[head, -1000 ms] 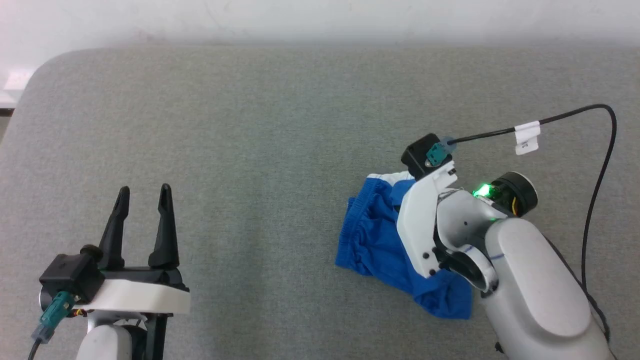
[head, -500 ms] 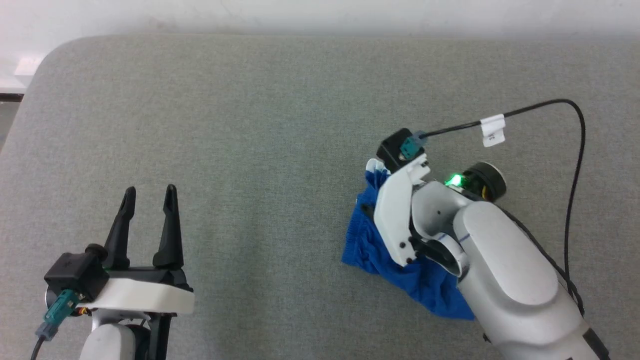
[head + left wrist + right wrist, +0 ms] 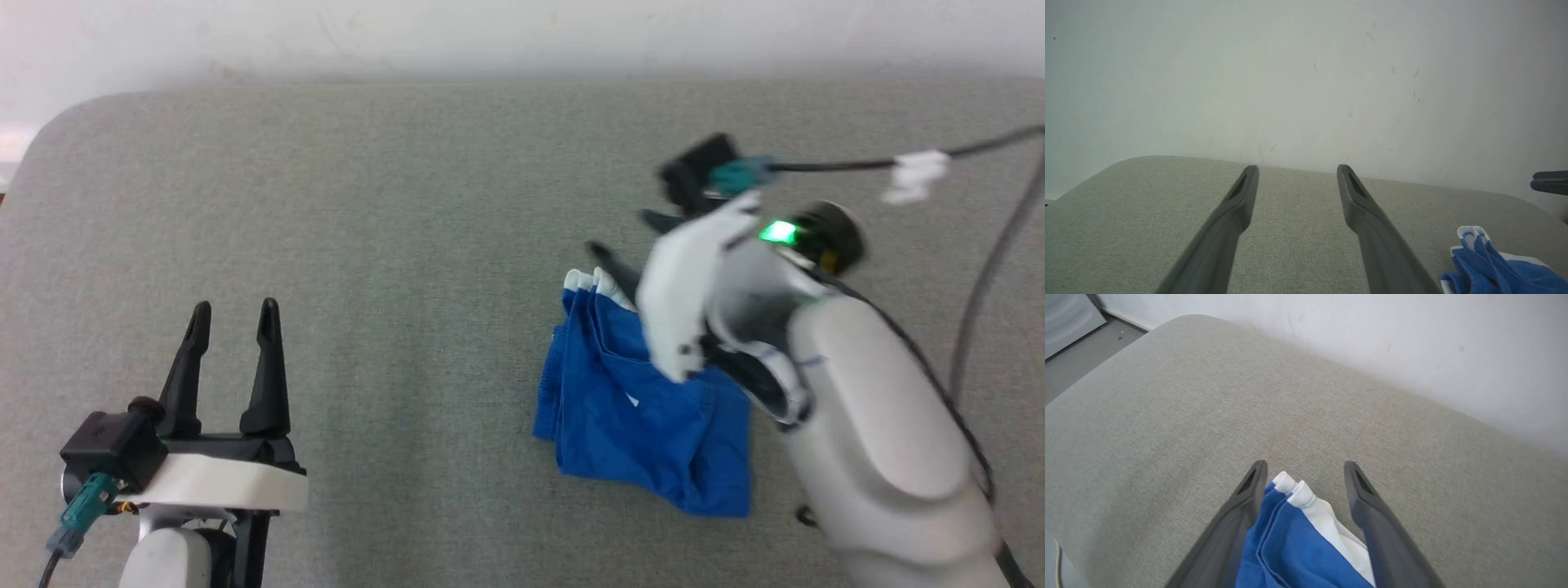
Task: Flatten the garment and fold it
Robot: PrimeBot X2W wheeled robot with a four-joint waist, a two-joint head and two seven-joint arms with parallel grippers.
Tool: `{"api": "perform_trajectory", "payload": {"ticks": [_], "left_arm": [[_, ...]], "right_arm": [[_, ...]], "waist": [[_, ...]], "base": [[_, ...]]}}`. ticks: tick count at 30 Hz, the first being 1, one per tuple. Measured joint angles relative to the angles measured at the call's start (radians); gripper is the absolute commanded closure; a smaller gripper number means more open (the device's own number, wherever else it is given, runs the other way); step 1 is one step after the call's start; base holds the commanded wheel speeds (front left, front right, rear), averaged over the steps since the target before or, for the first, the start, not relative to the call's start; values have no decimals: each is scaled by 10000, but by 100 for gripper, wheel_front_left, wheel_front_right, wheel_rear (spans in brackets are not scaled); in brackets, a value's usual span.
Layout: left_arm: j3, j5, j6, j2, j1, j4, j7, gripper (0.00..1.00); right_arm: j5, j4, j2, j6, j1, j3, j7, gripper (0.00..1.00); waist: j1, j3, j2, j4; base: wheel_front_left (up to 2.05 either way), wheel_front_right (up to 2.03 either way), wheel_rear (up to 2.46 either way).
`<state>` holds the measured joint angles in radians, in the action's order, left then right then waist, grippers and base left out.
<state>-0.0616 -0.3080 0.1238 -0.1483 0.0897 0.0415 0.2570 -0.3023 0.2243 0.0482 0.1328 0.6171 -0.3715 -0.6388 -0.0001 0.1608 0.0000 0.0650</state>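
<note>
**Head view:** One garment [image 3: 645,408] lies bunched on the grey worktop [image 3: 408,204], toward 4 o'clock of the picture, with its white stripe at the heap's 11 o'clock corner. There are two end effectors. The right end effector [image 3: 633,241], which is blurred, hangs over that corner. The left end effector [image 3: 234,312] sits at 8 o'clock, spread and empty, well apart from the cloth.

**Left wrist view:** The left end effector [image 3: 1297,169] shows two fingers held apart with nothing between them. The garment [image 3: 1490,265] peeks in at 4 o'clock.

**Right wrist view:** The right end effector [image 3: 1305,467] is spread. The garment [image 3: 1290,547] lies between its two fingers, unpinched, with two white-edged folds showing.

Closing here would likely catch several layers at once. A pull would then drag the whole bundle instead of opening it, as nothing anchors the far side.
</note>
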Motion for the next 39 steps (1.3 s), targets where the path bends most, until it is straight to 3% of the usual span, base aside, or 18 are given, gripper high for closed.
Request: {"api": "perform_trajectory", "payload": {"ticks": [6, 11, 17, 30, 31, 32, 33, 39], "left_arm": [[-13, 13, 0, -4, -14, -144, 0, 0], [38, 15, 0, 2, -16, -173, 0, 0], [100, 13, 0, -4, -15, -182, 0, 0], [107, -6, 0, -100, -3, -182, 0, 0], [104, -6, 0, -104, -3, -184, 0, 0], [105, -8, 0, -105, -2, -184, 0, 0], [111, -8, 0, -105, -1, -184, 0, 0], [50, -21, 0, -98, 2, -199, 0, 0]], "right_arm": [[1501, -972, 21, -2, -1979, 2255, -663, 0], [1985, -1323, 48, -2, -3506, 3143, -1137, 0], [2190, -1127, 46, -2, -4190, 3104, -1319, 0], [1952, 384, 59, -12, -3624, 2215, -435, 0], [1950, 497, 63, -12, -3544, 2186, -416, 33], [1950, 554, 67, -12, -3487, 2155, -362, 89], [1948, 637, 63, -12, -3429, 2107, -336, 100], [2034, 813, 12, 2, -3150, 1793, -286, 100]], "waist": [[0, -61, 0, -222], [0, -7, 0, -261], [0, 93, 0, -200], [0, 330, 0, -5], [0, 344, 0, -1], [-1, 360, 0, 6], [0, 376, 0, 17], [0, 413, 0, -45]], "base": [[0, 0, 0], [0, 0, 0], [0, 0, 0], [0, 0, 0], [0, 0, 0], [0, 0, 0], [0, 0, 0], [0, 0, 0]]}}
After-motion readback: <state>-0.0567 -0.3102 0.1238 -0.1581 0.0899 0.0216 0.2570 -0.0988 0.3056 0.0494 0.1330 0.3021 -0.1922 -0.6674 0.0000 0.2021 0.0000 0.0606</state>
